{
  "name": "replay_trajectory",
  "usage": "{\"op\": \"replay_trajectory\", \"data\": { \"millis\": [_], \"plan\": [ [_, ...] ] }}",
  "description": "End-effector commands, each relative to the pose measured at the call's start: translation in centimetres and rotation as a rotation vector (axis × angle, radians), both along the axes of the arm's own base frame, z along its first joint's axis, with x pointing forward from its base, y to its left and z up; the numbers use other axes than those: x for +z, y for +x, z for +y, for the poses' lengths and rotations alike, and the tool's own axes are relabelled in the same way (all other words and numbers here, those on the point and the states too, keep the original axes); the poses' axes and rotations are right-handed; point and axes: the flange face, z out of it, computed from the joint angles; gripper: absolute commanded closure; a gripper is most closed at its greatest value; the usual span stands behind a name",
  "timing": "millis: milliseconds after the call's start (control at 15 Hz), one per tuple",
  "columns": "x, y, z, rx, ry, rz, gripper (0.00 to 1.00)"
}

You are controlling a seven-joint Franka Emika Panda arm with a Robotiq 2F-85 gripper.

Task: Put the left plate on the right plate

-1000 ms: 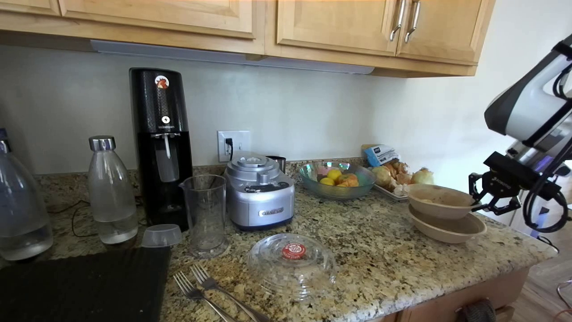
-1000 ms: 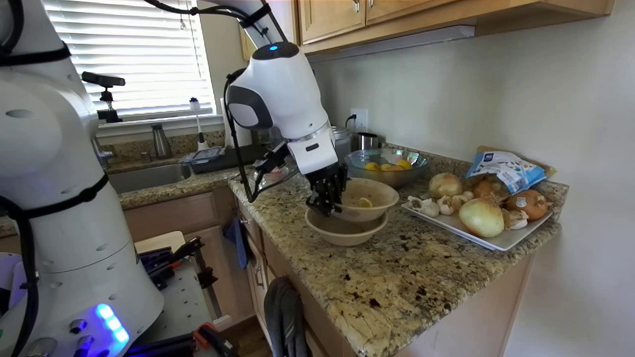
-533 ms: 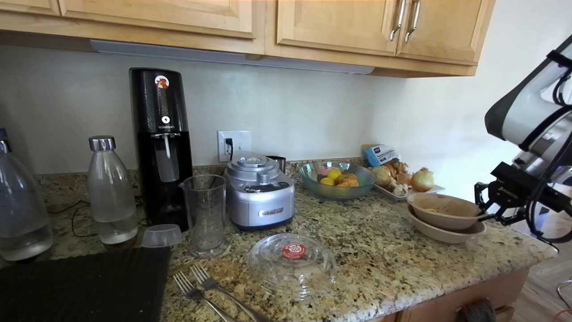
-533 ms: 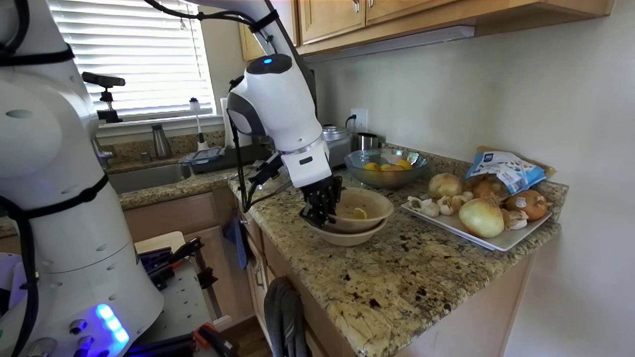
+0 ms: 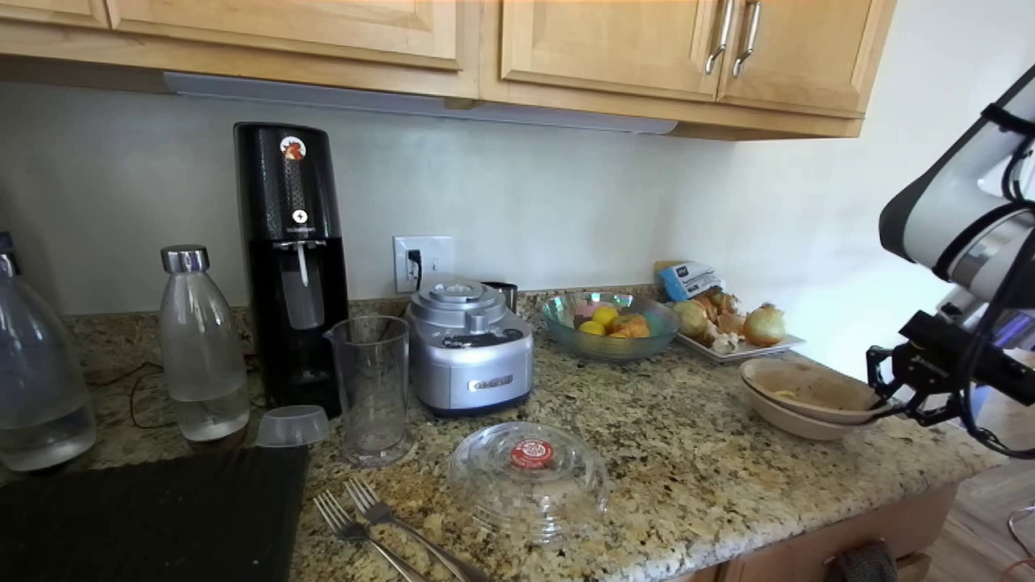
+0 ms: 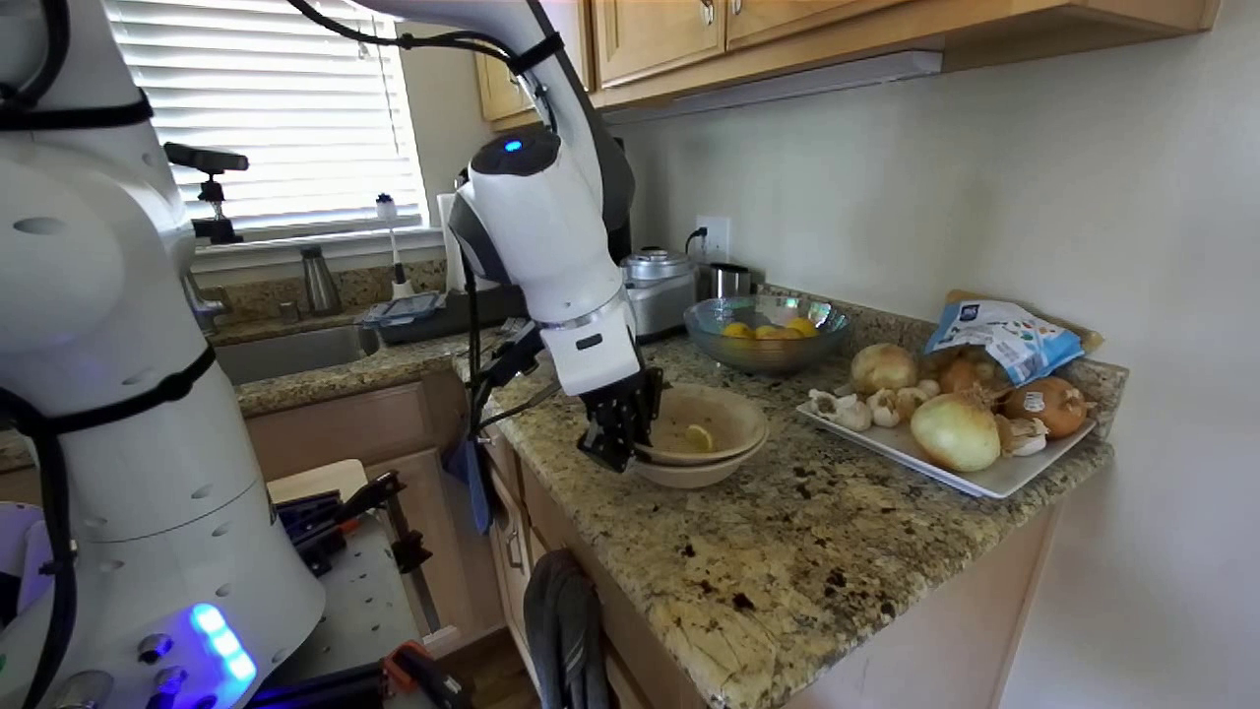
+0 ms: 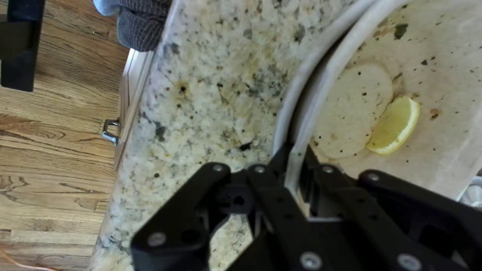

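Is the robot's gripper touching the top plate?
Touching. In the wrist view, the gripper clamps the top plate by its rim, one finger on each side.

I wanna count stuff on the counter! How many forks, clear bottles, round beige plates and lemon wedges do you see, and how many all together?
Forks: 2
Clear bottles (one cut off by the picture's edge): 2
Round beige plates: 2
Lemon wedge: 1
Total: 7
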Motion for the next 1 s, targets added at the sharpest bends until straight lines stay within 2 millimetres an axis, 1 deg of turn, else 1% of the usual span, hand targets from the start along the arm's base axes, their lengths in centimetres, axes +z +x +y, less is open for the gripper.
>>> {"op": "replay_trajectory", "data": {
  "millis": [0,67,133,200,533,600,800,933],
  "plan": [
    [0.3,-1.2,0.6,0.014,-0.005,-0.017,0.98],
    [0.6,-1.4,0.6,0.027,-0.012,-0.029,0.69],
    [1.0,-1.3,0.6,0.031,-0.019,-0.043,0.67],
    [1.2,-1.3,0.6,0.033,-0.02,-0.053,0.62],
    [2.3,-1.0,0.9,0.049,-0.02,-0.094,0.31],
    [2.6,-0.8,1.0,0.052,-0.02,-0.101,0.23],
    [2.8,-0.6,1.3,0.059,-0.017,-0.105,0.05],
    [2.8,-0.4,1.6,0.071,-0.014,-0.105,0.0]
  ]
}}
